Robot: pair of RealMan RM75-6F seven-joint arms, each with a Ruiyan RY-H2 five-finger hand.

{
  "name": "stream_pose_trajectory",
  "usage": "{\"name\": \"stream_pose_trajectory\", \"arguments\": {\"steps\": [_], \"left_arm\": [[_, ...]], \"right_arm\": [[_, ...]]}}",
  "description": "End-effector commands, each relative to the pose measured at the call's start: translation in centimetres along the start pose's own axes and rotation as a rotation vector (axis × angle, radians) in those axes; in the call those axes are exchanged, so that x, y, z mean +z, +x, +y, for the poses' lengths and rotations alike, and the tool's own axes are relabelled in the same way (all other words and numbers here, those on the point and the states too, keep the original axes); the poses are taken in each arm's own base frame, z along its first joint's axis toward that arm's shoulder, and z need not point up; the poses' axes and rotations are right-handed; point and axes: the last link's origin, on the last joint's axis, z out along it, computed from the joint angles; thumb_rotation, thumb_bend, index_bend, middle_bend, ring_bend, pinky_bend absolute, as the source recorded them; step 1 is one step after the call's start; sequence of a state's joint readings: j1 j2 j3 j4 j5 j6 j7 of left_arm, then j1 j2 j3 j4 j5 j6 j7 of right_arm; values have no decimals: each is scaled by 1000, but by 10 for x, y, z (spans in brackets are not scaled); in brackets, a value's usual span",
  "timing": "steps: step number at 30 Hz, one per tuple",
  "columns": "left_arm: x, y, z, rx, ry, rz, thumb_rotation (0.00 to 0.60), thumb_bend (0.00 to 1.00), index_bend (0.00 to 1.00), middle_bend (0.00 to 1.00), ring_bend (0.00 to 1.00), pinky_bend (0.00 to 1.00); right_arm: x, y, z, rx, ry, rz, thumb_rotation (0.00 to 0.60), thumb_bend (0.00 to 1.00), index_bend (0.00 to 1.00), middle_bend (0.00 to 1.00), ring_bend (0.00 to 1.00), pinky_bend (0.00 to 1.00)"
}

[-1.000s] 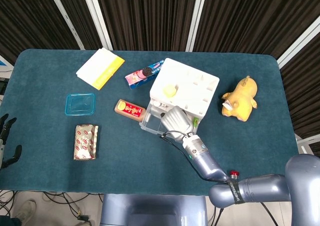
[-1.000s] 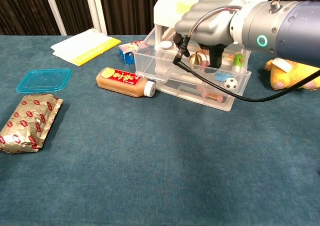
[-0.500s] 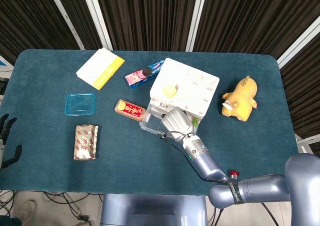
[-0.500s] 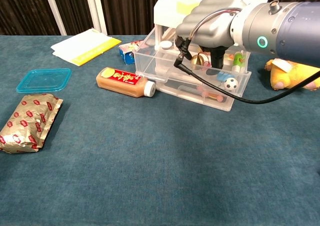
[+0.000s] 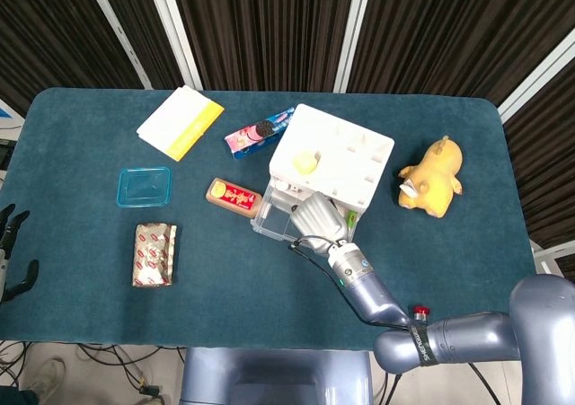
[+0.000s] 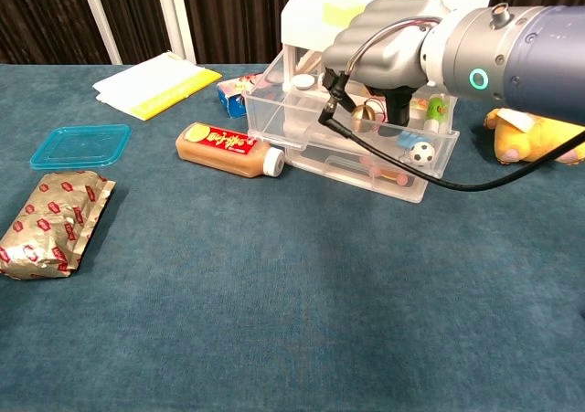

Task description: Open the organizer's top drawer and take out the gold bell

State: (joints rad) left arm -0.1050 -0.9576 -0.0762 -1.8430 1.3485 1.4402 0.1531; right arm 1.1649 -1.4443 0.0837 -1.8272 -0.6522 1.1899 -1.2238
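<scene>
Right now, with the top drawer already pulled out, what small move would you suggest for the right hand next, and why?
Probably close the fingers on the gold bell and lift straight up: the right hand hangs over the open top drawer, fingers reaching down around it, the grip unclear.

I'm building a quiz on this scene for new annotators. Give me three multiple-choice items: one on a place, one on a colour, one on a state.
1. Where does the sauce bottle lie?
A. in the top drawer
B. on the table against the organizer's left front corner
C. on the blue lid

2. What colour is the plush toy?
A. yellow
B. green
C. white

3. How is the top drawer?
A. shut
B. removed
C. pulled open

Answers:
1 B, the chest view shows its white cap by the clear drawer's corner.
2 A, both views show a yellow plush right of the organizer.
3 C, the drawer juts out in front, with the right hand reaching into it over the gold bell.
</scene>
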Motion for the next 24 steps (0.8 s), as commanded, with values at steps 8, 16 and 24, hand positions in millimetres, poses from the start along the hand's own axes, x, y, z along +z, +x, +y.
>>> {"name": "stream_pose_trajectory", "arguments": {"steps": [8, 16, 24], "left_arm": [[0, 0, 0, 1, 1, 2, 600, 423, 71, 0, 0, 0], [0, 0, 0, 0, 1, 4, 600, 423, 72, 0, 0, 0], [0, 1, 0, 1, 1, 4, 600, 423, 72, 0, 0, 0]], "right_arm": [[1, 1, -2, 11, 7, -4, 600, 351, 477, 999, 1000, 1000], [1, 1, -4, 9, 9, -4, 600, 342, 478, 999, 1000, 1000], [1, 1, -4, 13, 11, 0, 600, 335, 525, 999, 1000, 1000]]}}
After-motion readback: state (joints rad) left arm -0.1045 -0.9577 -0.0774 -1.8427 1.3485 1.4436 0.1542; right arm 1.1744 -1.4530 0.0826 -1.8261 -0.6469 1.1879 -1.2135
